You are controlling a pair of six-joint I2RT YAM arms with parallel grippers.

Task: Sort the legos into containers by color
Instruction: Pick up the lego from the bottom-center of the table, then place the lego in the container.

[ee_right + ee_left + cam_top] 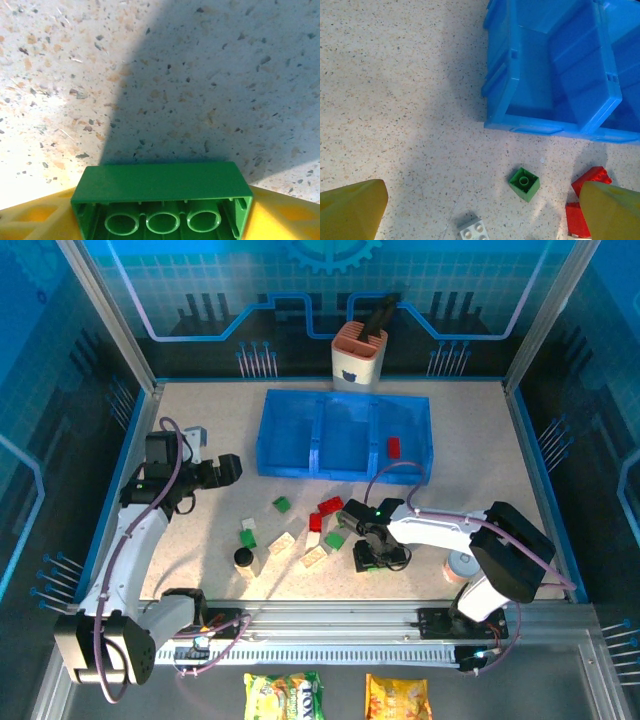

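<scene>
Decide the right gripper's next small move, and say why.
Probably finish closing on the green brick: it sits between the fingers of the right gripper, low over the table, and the blue tray, with two empty-looking sections, lies farther back.

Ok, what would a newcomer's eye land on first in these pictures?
The blue tray at the back of the table, holding one red brick in its right compartment. In front of it, loose legos in red, green and cream lie scattered. The right gripper has a long green brick between its yellow jaws.
</scene>
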